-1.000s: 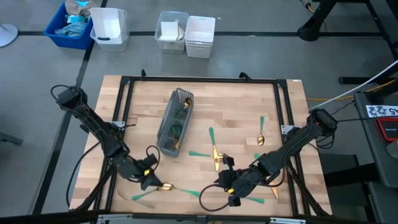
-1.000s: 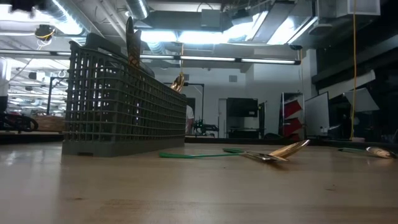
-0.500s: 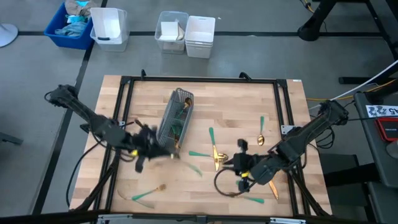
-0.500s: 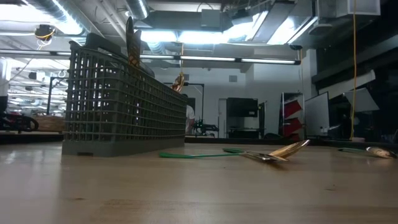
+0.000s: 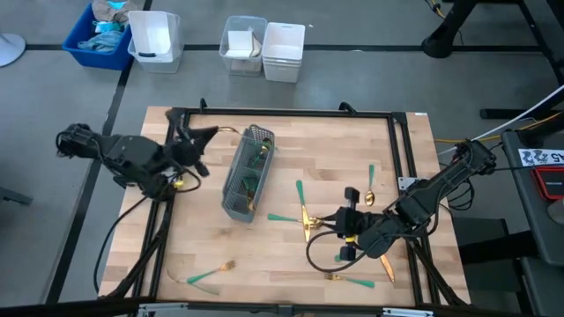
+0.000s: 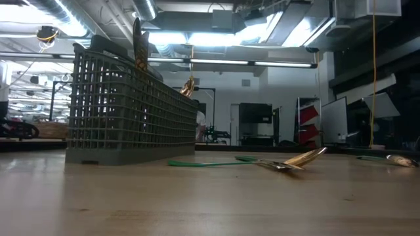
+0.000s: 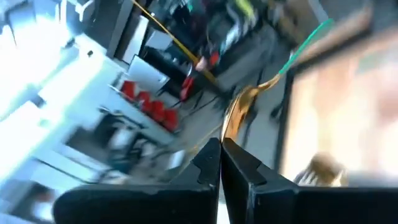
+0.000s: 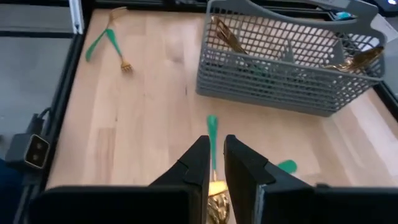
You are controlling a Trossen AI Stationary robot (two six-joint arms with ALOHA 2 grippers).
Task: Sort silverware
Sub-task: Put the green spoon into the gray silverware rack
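Gold-headed and teal-handled, a slim piece of silverware (image 7: 249,102) is pinched between the closed dark fingers of the left gripper (image 7: 220,163), which is lifted near the table's far left corner, just left of the grey mesh oblong caddy (image 5: 248,172). In the left wrist view the metal head sits at the fingertips and the green handle points away; whether it is a fork or a spoon I cannot tell.

The right gripper (image 8: 214,163) hovers well above the right half of the light wooden tabletop (image 5: 291,251), its fingers narrowly apart. A gold-headed utensil with a teal handle (image 8: 213,163) lies in line between them, but the views do not settle whether it is gripped or merely straddled.

More pieces stand in the caddy; the rest lie loose: two pieces (image 5: 210,273) near the front left, several (image 5: 300,210) scattered mid-right.

These pieces look light, rigid and thin. The polished metal should be slippery and lies almost flat, so the neck where head meets handle is probably the surest place to pinch; a grip far out on either end would likely let the piece swing.

No brand, label or legible writing shows on the silverware or caddy.
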